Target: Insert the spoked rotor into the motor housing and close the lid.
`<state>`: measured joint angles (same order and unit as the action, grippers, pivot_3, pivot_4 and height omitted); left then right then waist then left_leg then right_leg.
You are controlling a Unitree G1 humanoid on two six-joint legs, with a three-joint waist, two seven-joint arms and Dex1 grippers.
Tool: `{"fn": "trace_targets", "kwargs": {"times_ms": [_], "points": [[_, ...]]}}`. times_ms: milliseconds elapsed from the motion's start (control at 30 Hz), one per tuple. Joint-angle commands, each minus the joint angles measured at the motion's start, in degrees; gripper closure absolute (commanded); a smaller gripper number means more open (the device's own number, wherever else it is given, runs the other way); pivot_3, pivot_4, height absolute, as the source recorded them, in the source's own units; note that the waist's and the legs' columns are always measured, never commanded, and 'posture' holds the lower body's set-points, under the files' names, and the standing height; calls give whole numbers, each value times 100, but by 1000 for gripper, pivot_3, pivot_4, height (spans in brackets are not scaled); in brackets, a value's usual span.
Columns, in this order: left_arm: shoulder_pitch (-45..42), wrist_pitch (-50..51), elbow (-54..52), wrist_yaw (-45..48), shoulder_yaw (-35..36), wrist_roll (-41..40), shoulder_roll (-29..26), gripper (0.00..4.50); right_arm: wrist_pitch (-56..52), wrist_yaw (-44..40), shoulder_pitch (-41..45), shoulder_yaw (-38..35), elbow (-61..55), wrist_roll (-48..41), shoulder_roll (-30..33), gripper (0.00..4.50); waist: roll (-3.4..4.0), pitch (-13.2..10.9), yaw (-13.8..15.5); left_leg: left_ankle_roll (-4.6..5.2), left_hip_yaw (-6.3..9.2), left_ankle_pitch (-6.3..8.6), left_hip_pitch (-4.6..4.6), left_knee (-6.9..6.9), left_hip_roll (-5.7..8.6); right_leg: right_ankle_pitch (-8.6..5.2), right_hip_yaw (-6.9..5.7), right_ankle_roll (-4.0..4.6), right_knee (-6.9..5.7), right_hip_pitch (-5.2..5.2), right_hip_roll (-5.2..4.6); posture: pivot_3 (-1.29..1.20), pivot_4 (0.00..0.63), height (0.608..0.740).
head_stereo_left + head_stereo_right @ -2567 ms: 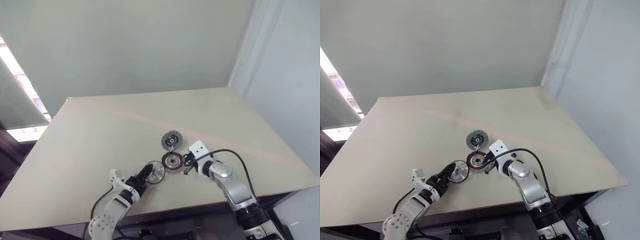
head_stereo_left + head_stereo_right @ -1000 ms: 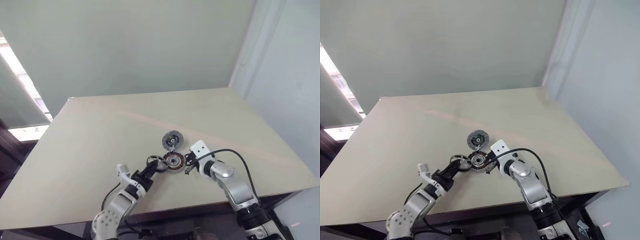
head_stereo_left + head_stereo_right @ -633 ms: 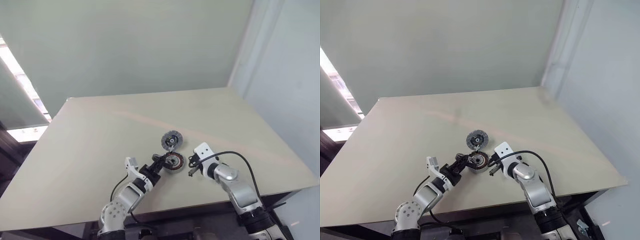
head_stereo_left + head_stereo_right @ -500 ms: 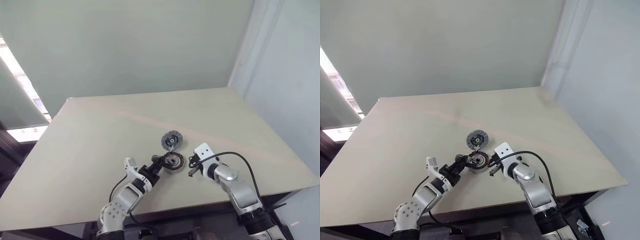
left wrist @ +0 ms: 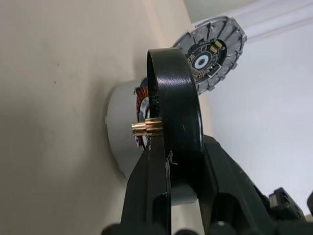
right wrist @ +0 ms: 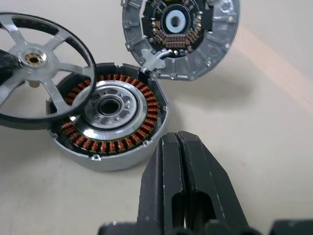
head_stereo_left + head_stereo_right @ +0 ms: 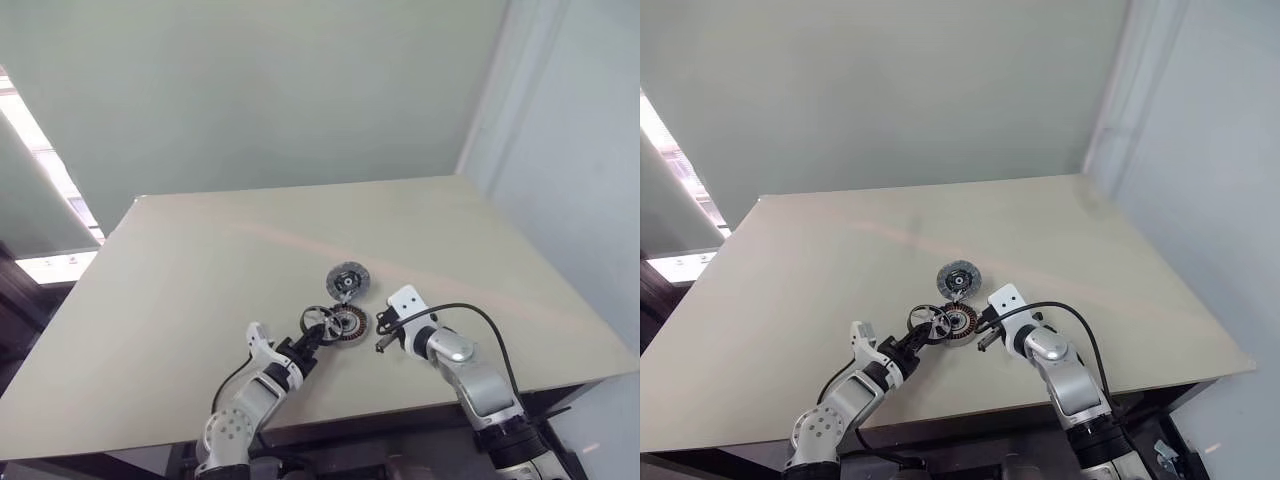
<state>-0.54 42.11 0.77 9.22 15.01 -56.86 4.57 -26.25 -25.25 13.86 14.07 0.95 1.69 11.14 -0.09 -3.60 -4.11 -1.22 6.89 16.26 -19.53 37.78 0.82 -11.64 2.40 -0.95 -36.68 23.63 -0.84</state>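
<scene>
Broadly, the beige worktop [image 7: 200, 290] carries three small motor parts near its front edge, between the robot's two arms. The motor housing [image 6: 110, 120], a round puck with copper windings around a silvery centre, sits flat on the worktop. The lid [image 6: 182, 34], a grey ribbed disc with a dark hub, is propped at a tilt just behind the housing, its lower edge touching the housing's far rim by a small tab.

The spoked rotor [image 6: 36, 73], a silver wheel with a dark outer band and a small brass pinion at its hub, is held tilted over the housing's left side, overlapping the windings there; whether it touches the housing cannot be told. The left tool [image 5: 183, 169] pinches the rotor's rim between its two black fingers [image 5: 151, 191], the ring standing edge-on in the left wrist view with the housing and lid beyond it.

The right tool [image 6: 178, 147] sits just beside the housing on its right, low over the worktop, its two fingers pressed together and holding nothing. A black cable [image 7: 470, 315] loops over the right wrist.
</scene>
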Motion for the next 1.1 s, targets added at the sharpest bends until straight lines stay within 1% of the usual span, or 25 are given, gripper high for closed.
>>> {"fn": "trace_targets", "kwargs": {"times_ms": [33, 233, 433, 567, 867, 1100], "points": [[19, -60, -18, -30, 62, 57, 10, 4180, 35, -16, 121, -77, -233, -78, 2, 4500, 0, 0, 1, 0, 0, 0, 0, 0, 0, 0, 0, 0, 0, 0, 0, 0, 0, 740], [209, -63, -326, 293, 177, -330, 49, 4180, 29, -21, 106, -67, -240, -77, 1, 4500, 0, 0, -4, 1, 0, 0, 0, -5, 0, 0, 0, 0, 0, 3, 0, 0, 0, 740], [410, 480, -657, 626, 232, -1197, -8, 4180, 19, -13, 83, -61, -249, -78, -6, 4500, -1, -2, 1, 2, 0, 1, -7, -9, 0, 0, 0, 0, 2, 11, -1, 0, 0, 740], [287, 667, -617, 622, 190, -1539, 12, 4180, 8, -6, 59, -46, -269, -54, 11, 4500, -2, -3, 4, 2, 1, 2, -7, -1, 0, -1, -2, 0, 2, 8, -1, 0, 0, 740], [-294, 504, 137, 733, -25, -1213, 151, 4180, -148, -2, -195, -16, -559, -22, 136, 4500, -3, -4, 3, 3, 0, 2, -7, 0, 3, -1, 1, 0, 2, 6, -1, 0, 0, 740], [-571, 329, 652, 911, -110, -964, 199, 4180, -400, -32, -573, -113, -1045, -228, 155, 4500, -4, -4, 2, 4, 1, 3, -7, -3, 3, -1, 1, 0, 2, 8, -1, 0, 0, 740]]}}
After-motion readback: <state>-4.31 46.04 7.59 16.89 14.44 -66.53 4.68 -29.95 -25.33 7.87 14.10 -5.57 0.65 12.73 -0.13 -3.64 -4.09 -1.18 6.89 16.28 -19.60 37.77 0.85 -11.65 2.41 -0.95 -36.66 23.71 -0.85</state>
